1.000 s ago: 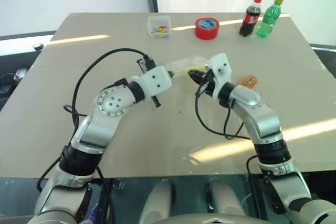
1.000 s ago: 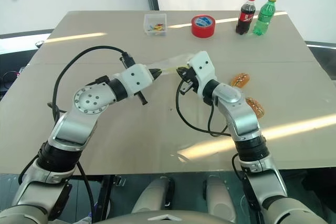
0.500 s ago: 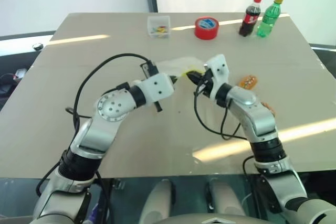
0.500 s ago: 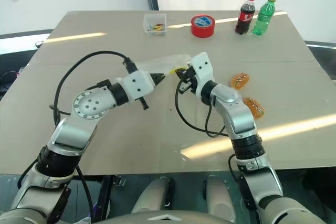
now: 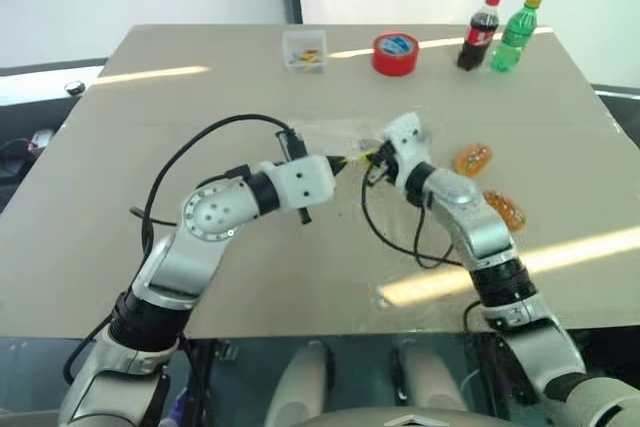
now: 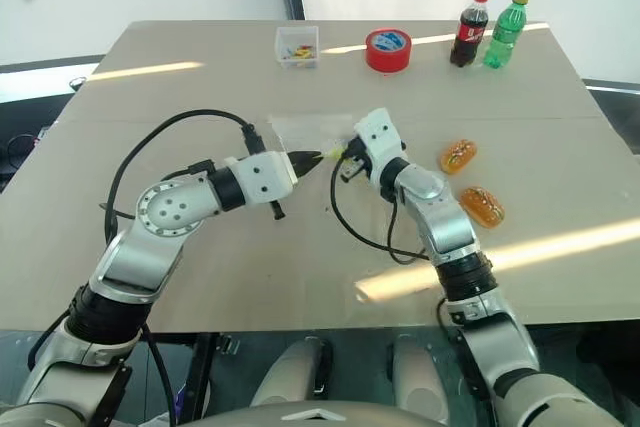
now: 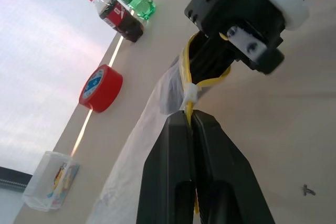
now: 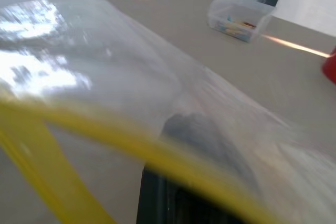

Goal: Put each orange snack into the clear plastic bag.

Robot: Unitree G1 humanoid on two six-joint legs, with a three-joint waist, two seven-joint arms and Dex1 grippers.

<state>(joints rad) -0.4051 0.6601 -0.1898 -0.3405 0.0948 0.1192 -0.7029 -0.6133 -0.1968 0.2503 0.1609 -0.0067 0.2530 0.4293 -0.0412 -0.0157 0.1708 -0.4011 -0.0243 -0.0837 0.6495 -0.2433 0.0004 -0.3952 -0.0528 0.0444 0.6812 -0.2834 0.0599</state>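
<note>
Clear plastic bag (image 6: 312,130) lies stretched low over the middle of the desk (image 6: 200,87), and we grip its yellow strip with our left pincer only. Our left pincer (image 7: 190,121) is clamped tight on the strip, and our right pincer (image 6: 347,155) is pushed shut into the bag's mouth just beside it. Both orange snacks (image 6: 457,155) (image 6: 481,205) rest on the desk to our right, well apart from the bag.

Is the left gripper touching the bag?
Touching. In the left wrist view, the left gripper is shut on the yellow strip of the clear plastic bag, pinching it between its fingers.
</note>
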